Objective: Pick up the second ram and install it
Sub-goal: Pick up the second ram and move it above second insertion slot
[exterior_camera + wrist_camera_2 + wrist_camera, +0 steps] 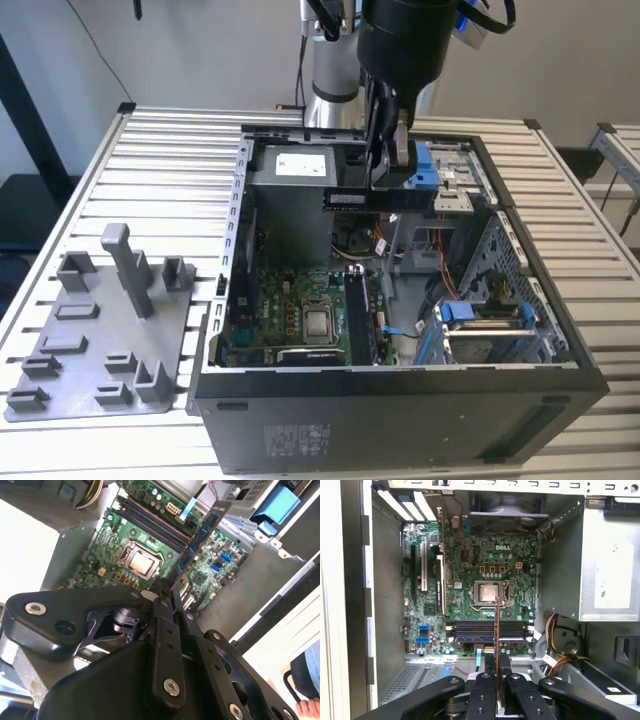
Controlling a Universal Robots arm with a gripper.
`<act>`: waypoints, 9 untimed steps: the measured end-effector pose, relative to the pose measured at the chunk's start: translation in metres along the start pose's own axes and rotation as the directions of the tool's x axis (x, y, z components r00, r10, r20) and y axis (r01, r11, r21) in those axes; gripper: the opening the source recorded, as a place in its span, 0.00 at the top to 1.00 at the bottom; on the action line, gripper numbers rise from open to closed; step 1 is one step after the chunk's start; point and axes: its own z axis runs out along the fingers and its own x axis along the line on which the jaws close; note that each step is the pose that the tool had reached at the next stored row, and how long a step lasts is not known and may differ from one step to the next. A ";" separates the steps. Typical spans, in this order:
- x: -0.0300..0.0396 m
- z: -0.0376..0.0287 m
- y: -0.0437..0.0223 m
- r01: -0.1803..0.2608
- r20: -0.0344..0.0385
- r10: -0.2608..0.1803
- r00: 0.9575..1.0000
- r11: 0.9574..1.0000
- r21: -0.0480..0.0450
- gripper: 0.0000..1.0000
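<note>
Overhead, the jaws are clamped on the second ram [345, 199], held above the motherboard [470, 580].

Case [400, 420] top open; end effector [385, 185] hangs between power supply [295, 165], drive cage [490, 335].

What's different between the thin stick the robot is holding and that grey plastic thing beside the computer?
The ram stick is dark, thin and flat; the holder tray is pale grey, broad, with upright posts. The ram stick is clamped in the gripper above the open computer case; the holder tray lies on the slatted table, at the exterior view's left of the case.
</note>
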 end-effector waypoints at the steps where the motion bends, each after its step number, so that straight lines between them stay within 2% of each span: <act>1: -0.0027 0.0003 -0.0001 0.000 0.000 0.000 1.000 1.000 0.000 0.86; 9: -0.0302 0.0026 0.0004 0.000 0.000 0.000 1.000 1.000 0.000 0.86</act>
